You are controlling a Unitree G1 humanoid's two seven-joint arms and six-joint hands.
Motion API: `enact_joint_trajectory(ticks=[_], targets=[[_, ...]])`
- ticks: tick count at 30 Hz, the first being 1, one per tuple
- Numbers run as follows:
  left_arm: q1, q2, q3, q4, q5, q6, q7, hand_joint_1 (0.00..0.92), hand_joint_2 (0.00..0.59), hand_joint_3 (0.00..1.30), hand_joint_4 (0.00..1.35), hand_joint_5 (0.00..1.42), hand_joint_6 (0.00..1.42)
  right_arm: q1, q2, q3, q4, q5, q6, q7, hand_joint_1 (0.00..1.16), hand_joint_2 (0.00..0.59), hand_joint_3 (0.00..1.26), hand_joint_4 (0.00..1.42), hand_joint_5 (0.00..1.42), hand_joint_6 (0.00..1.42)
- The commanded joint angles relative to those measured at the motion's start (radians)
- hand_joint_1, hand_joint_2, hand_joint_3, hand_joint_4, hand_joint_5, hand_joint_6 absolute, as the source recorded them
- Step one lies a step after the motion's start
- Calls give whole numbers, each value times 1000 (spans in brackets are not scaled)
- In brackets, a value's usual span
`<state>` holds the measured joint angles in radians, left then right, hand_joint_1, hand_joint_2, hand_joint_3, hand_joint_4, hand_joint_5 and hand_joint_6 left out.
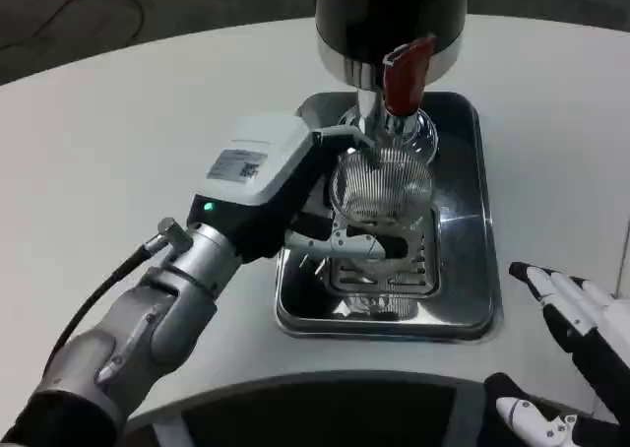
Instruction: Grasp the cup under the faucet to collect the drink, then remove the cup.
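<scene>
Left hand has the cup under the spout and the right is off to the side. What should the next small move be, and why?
Probably open the left hand to let go of the cup: the left hand already holds the ribbed clear cup below the faucet, the lever is untouched, and the right hand waits open.

Even overhead light, moderately bright; white table (118,142) evenly lit, darker floor seen beyond far edge; bright glare caught on steel tray (463,299) rim and chrome faucet (379,122); soft shadow cast beneath left hand (266,186); slight softness noted throughout; right hand (576,314) mildly blurred near corner.
</scene>
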<state>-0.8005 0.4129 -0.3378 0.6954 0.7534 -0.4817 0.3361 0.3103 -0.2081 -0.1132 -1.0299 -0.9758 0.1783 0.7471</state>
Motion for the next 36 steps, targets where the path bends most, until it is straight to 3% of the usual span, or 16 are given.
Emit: enact_joint_trajectory(ticks=[1, 3, 7, 12, 23, 36], targets=[[17, 13, -14, -11, 21, 29, 15, 331, 90, 665, 726, 1031, 1333, 9, -9, -5, -17, 9, -3, -2, 268, 411, 4, 0, 0, 0], [20, 15, -12, -23, 24, 41, 19, 284, 100, 610, 636, 966, 1275, 9, -10, -4, -17, 11, -2, -1, 271, 410, 4, 0, 0, 0], [24, 17, -11, -39, 27, 60, 11, 210, 88, 439, 469, 739, 1012, 9, -11, -4, -17, 15, 2, 0, 276, 407, 4, 0, 0, 0], [22, 20, -12, -44, 21, 56, -6, 194, 85, 249, 296, 531, 748, 8, -14, -6, -15, 19, 5, 0, 280, 406, 5, 0, 0, 0], [23, 21, -4, -57, -12, 41, -31, 187, 94, 140, 204, 502, 697, 3, -30, -2, -8, 28, 18, 2, 287, 405, 12, 0, 0, 0], [54, 29, 30, -89, -70, -24, -19, 209, 107, 148, 217, 604, 811, -1, -37, 14, -1, 27, 29, 4, 290, 405, 22, 0, 0, 0]])
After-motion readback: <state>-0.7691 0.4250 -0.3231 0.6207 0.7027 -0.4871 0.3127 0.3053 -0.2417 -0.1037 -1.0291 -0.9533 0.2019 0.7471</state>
